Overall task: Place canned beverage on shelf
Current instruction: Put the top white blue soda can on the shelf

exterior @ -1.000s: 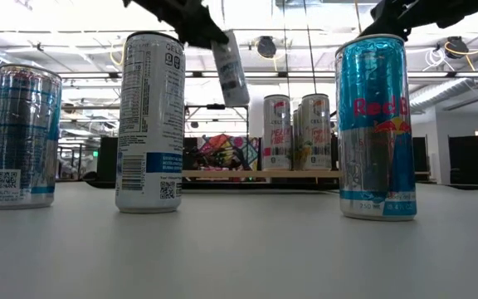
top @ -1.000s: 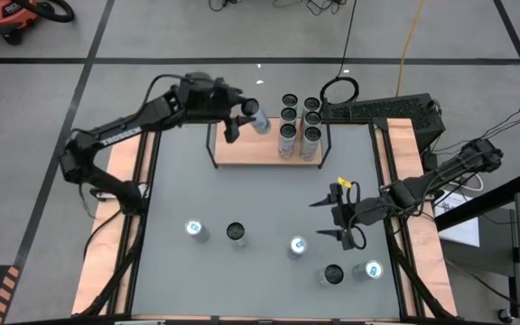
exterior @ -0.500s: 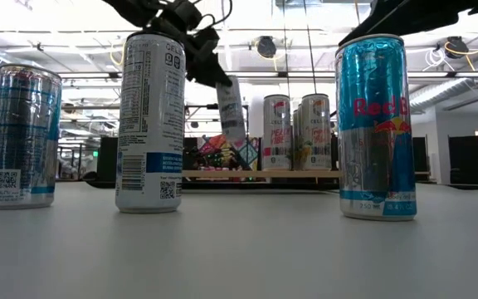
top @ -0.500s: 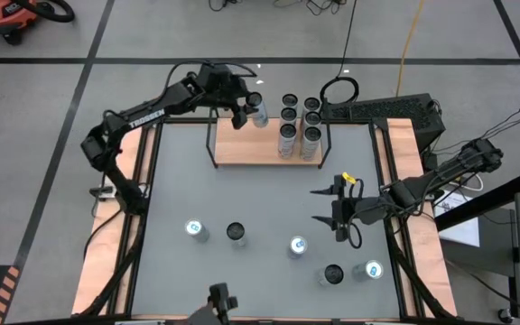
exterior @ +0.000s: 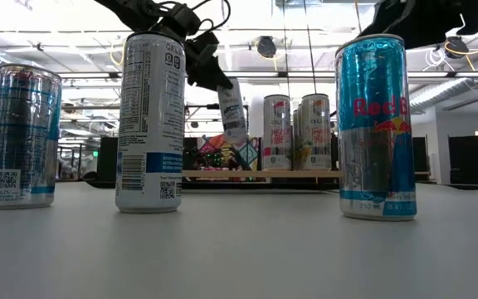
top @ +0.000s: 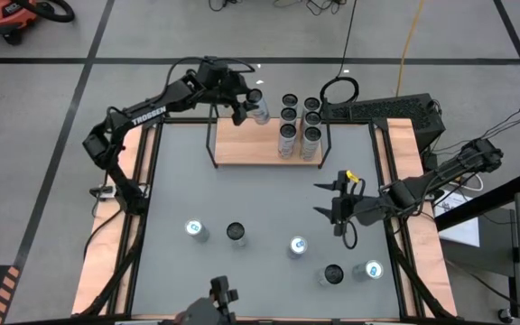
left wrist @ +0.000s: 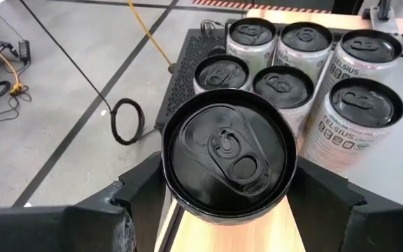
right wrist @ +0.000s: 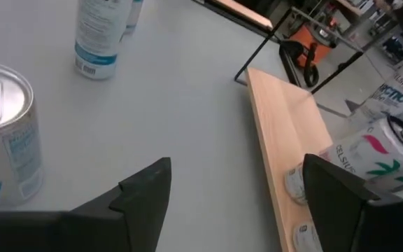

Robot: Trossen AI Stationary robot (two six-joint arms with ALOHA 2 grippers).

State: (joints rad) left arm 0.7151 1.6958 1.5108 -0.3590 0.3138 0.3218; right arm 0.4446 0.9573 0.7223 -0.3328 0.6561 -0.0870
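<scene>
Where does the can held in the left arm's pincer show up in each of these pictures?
High view: the held can is at the shelf's far left corner.
Low view: the can hangs tilted, upper middle.
Left wrist view: the can's top fills the centre.
Right wrist view: not in it, as far as I can tell.
Shared landmark: the six cans on the shelf.

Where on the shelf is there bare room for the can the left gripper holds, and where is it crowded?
The shelf's left part, from its left rod to the can cluster, is bare wood. The right end is packed. The left gripper holds the can tilted over the shelf's back left edge.
</scene>
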